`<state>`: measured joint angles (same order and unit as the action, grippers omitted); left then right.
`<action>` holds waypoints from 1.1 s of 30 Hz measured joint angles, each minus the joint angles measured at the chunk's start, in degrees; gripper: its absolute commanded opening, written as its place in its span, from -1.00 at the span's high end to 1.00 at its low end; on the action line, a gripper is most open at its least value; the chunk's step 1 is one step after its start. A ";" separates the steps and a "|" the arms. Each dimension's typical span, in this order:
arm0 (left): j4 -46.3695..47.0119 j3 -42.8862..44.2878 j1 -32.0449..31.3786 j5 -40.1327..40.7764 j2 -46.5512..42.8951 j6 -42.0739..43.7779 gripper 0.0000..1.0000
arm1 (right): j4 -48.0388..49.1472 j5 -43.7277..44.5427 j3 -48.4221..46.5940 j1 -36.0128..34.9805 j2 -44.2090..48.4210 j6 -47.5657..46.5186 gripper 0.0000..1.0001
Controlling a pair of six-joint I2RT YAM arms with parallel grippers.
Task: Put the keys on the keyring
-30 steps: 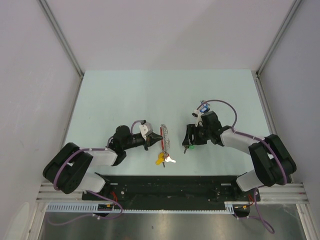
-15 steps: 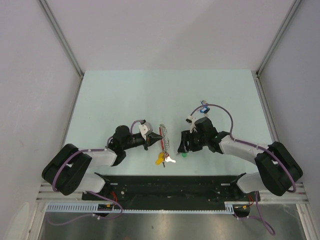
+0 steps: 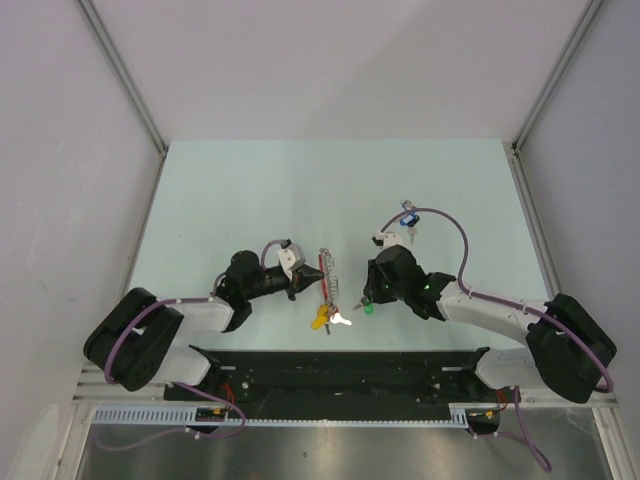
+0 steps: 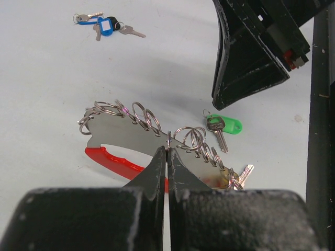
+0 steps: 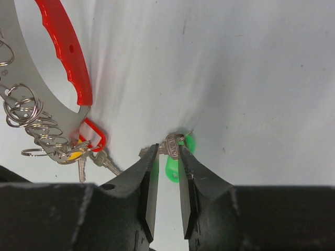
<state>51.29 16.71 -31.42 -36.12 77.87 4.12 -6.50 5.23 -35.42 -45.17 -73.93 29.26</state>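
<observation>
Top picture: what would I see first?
Probably the shiny bunch of rings with its red loop in the middle, pinched by the left gripper. Just right of it, a bright green key lies on the table at the right gripper. A blue key sits farther back.

Bright, even light from overhead, so the pale table (image 3: 250, 190) looks a bit washed out and shadows are just soft grey smudges. Wrist views are sharp on the table, though the jaws up close come out dark and slightly soft, while the keyring (image 5: 31, 70) metal shows grey and clear.
</observation>
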 measured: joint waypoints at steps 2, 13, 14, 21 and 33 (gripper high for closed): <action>-0.02 0.00 0.00 0.00 -0.02 0.00 0.99 | -0.04 2.32 0.00 -1.66 -0.35 1.81 0.49; -0.07 0.00 0.00 0.04 -0.04 -0.02 0.99 | -2.29 8.09 -0.46 -3.65 -7.10 5.81 0.49; -0.09 0.00 0.00 0.04 -0.07 -0.04 0.99 | -2.32 8.31 -0.61 -3.85 -7.10 5.88 0.50; -0.46 0.00 0.00 0.04 -0.31 -0.02 0.99 | -2.60 10.82 -1.05 -5.75 -6.47 5.99 0.46; -0.90 0.00 0.00 0.15 -0.59 -0.02 0.99 | -2.91 13.03 -3.30 -6.80 -6.40 7.23 0.37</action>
<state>50.39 16.71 -31.42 -35.97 77.28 4.10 -9.41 18.26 -38.72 -51.96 -80.34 36.49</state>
